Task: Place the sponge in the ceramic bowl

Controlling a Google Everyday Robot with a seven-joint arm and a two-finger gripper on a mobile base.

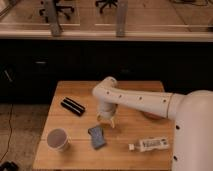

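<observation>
While arm (142, 100) mostly hides ceramic bowl (151, 116) | pincer (107, 120) near sponge (97, 136) | openness unclear

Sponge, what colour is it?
Blue-grey sponge, best in the camera view; the gripper hangs close beside it.

The small, flat blue-grey sponge with wavy sides (97, 136) lies flat on the wooden table (75, 159), near its front edge. The gripper (107, 120) hangs just beyond it, slightly right. The round, glossy orange-red ceramic bowl (150, 116) sits farther right, mostly hidden and apart from the sponge.
</observation>
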